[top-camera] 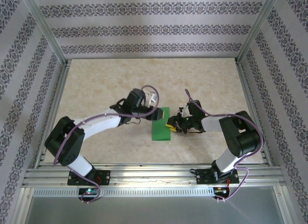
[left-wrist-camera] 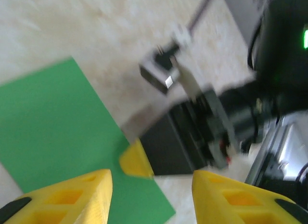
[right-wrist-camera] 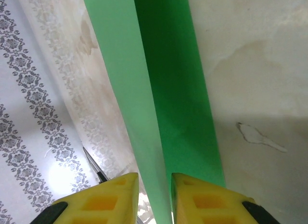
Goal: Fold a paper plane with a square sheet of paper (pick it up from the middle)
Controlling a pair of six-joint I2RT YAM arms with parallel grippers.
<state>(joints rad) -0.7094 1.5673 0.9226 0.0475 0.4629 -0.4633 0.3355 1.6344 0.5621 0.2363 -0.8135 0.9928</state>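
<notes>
Top view: the paper [top-camera: 160, 129], folded, lies mid-worktop [top-camera: 96, 84] between my arms, my right jaws at its right edge.
Left wrist: my left jaws stand apart, empty, over the paper.
Right wrist: my right jaws stand part open around the paper's edge.
Handling: thin, light and limp, so I judge a gentle grip at the edge is best.

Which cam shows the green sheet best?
Top external: nearly the whole green sheet shows, with a clear outline, on the table. Right wrist gives a close strip of it, two layers running up from the right claw, which stands part open around it. Left wrist gives a blurred part lying flat.
</notes>
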